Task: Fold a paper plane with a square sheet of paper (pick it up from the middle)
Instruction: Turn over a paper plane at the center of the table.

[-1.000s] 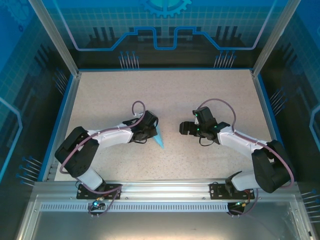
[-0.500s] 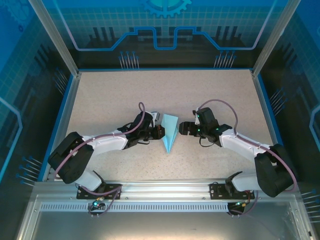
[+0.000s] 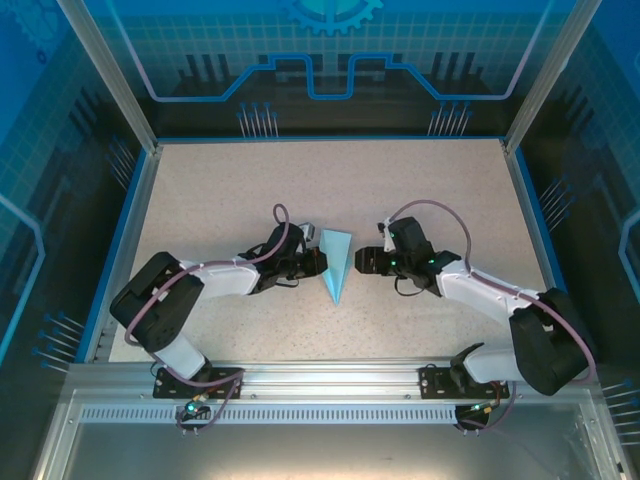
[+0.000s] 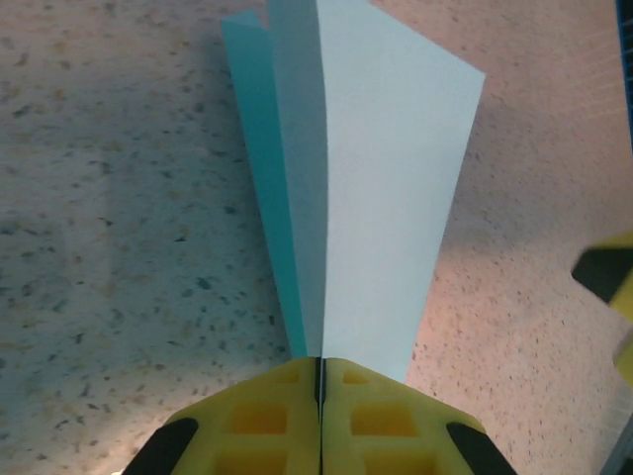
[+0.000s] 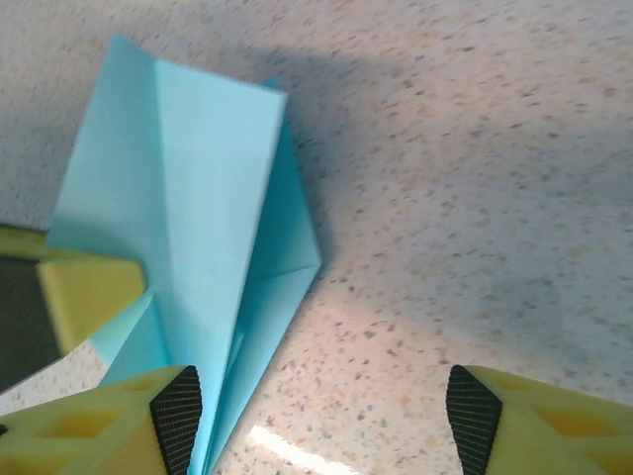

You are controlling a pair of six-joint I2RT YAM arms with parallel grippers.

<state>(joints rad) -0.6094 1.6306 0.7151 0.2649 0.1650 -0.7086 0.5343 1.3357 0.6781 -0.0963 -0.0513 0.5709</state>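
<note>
The left tool [image 4: 319, 378] pinches the paper plane [image 3: 337, 262], seemingly steadying it for the spread right tool [image 5: 324, 411] alongside

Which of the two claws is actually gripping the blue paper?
The left gripper: its fingers are shut on the paper plane, while the right gripper stands open beside it.

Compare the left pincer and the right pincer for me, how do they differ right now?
The left pincer is shut, clamping the paper plane; the right pincer is open, fingers spread, gripping nothing. The left pincer sits left of the plane, the right pincer right of it. Both have yellow fingers.
</note>
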